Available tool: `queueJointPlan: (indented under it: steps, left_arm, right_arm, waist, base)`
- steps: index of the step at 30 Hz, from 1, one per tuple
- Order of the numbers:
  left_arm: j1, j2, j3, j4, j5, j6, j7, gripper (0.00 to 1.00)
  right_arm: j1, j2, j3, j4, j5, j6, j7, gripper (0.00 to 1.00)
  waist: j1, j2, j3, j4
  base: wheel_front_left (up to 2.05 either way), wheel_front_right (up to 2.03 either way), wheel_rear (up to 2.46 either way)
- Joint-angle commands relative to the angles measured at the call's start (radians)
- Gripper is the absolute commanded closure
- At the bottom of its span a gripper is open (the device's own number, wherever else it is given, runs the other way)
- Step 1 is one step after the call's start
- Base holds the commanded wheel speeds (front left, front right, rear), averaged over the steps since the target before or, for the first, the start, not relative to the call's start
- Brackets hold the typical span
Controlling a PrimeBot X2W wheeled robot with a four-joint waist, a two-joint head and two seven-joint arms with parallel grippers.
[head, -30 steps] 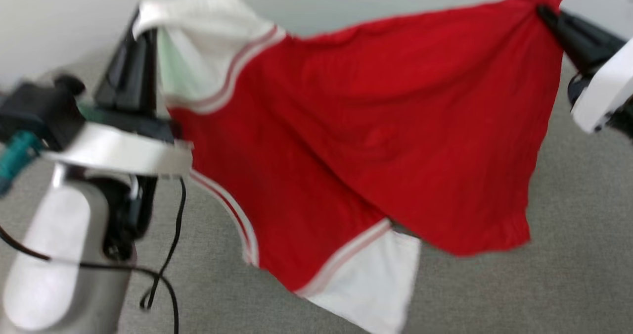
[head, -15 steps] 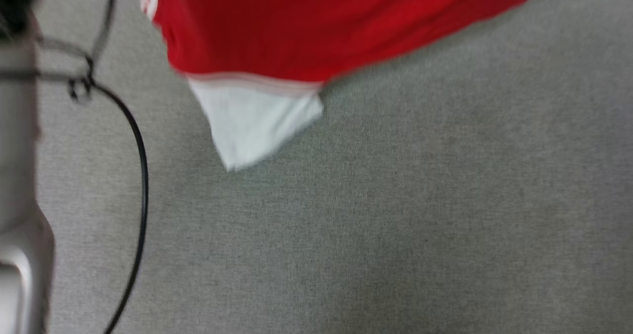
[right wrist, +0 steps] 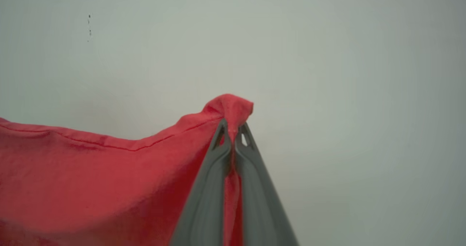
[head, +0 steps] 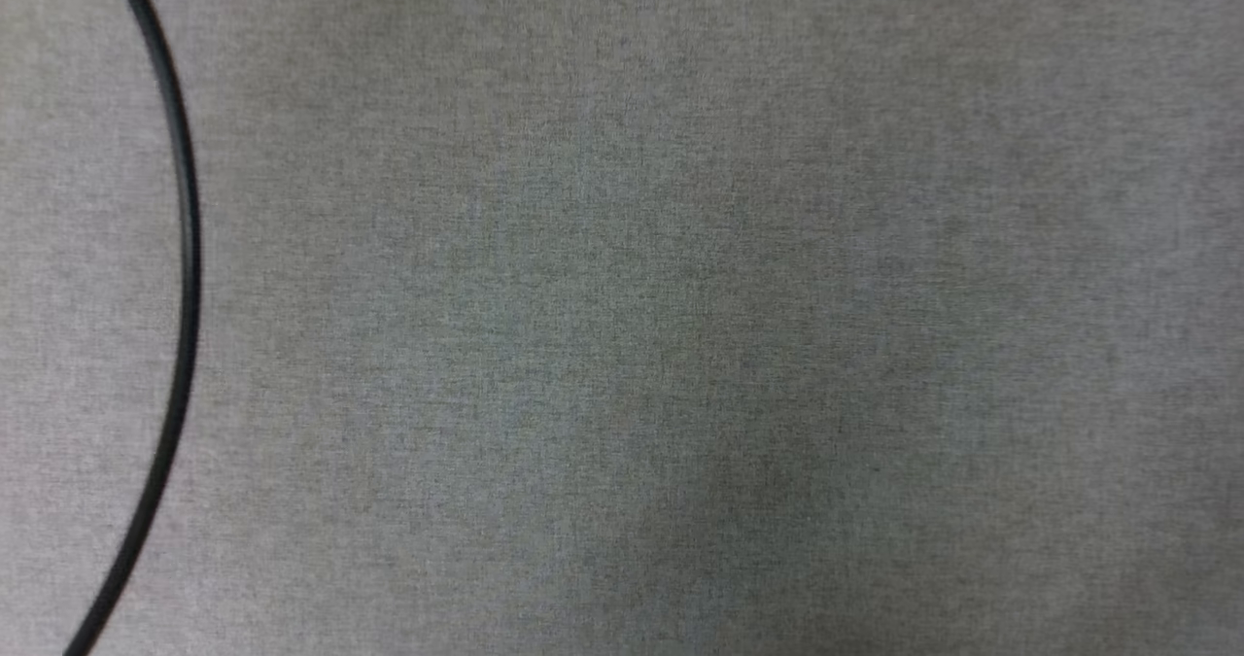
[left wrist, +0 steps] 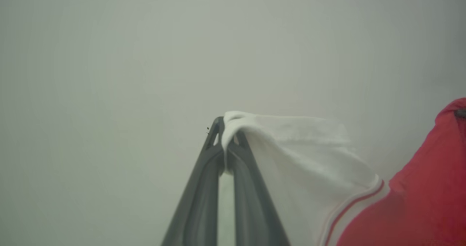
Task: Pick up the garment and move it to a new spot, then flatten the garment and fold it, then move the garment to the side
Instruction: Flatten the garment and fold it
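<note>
— Two grippers, each with cloth in it. How does the left gripper (left wrist: 227, 129) stand?

— In its wrist view the two dark fingers (left wrist: 202, 195) rise from the bottom edge and meet at the tips, pinched tight on a white corner of the garment (left wrist: 302, 151). The cloth bunches over the tips and drapes off to the right, past striped trim (left wrist: 349, 206) into red.

— And the right gripper (right wrist: 233, 131)?

— Same pose. Its fingers are pressed together on a red edge of the garment, with a small tuft poking above the tips. The rest hangs away to the left, its hem line sagging.

— So where is the garment?

— Hung between the two grips, off the ground. Behind it in both wrist views is a plain pale wall (right wrist: 346, 74).

— The head view?

— It looks down on a grey woven surface (head: 680, 326), with a black cable (head: 185, 248) curving along the left side.
</note>
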Motion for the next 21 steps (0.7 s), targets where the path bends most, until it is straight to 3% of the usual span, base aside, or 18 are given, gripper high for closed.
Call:
queueJointPlan:
  steps: [1,11,21]
  left_arm:
    - [-0.031,0.002,0.0,0.025,0.002,-0.004,-0.014,1.0]
    - [0.084,0.016,-0.014,0.136,-0.02,-0.014,-0.095,1.0]
    - [0.374,0.033,-0.022,0.109,-0.06,0.0,-0.163,1.0]
  right_arm:
    - [-0.023,-0.011,0.014,0.02,0.015,-0.001,-0.021,1.0]
    - [0.056,-0.04,0.152,0.127,0.103,-0.001,-0.11,1.0]
    - [0.274,-0.088,0.323,0.113,0.21,-0.001,-0.175,1.0]
  waist:
    - [-0.0003,0.0,0.02,0.002]
    - [-0.0003,0.0,0.048,0.004]
    - [-0.0003,0.0,-0.013,0.011]
  base:
    - [0.0,0.0,0.0]
    - [0.0,0.0,0.0]
    - [0.0,0.0,0.0]
